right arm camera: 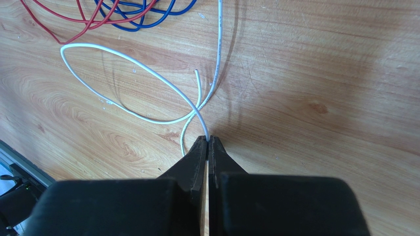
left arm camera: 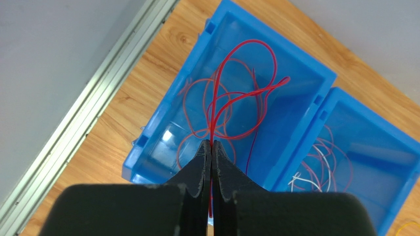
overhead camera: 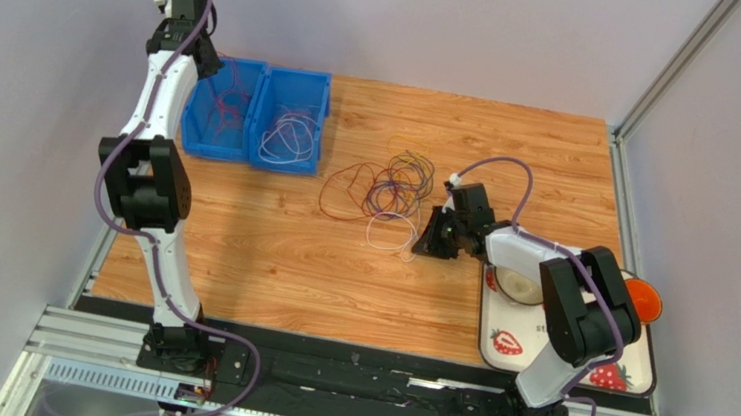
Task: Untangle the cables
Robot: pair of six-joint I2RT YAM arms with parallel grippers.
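A tangle of thin cables (overhead camera: 390, 187) in red, purple, yellow and dark colours lies mid-table. My left gripper (left arm camera: 212, 144) is shut on a red cable (left arm camera: 241, 73), whose loops hang above the left blue bin (left arm camera: 167, 123). More red cables lie in that bin. The right blue bin (left arm camera: 389, 147) holds white and pink cables (left arm camera: 320, 162). My right gripper (right arm camera: 207, 139) is shut on a white cable (right arm camera: 123, 59) that loops over the wood just in front of the tangle. Red and blue cables (right arm camera: 113, 12) show at the top of the right wrist view.
The two blue bins (overhead camera: 258, 112) stand side by side at the far left of the wooden table (overhead camera: 351, 284). A strawberry-print tray (overhead camera: 555, 346) with a white dish and an orange bowl (overhead camera: 645, 299) sits at the right edge. Metal frame posts and rails border the table.
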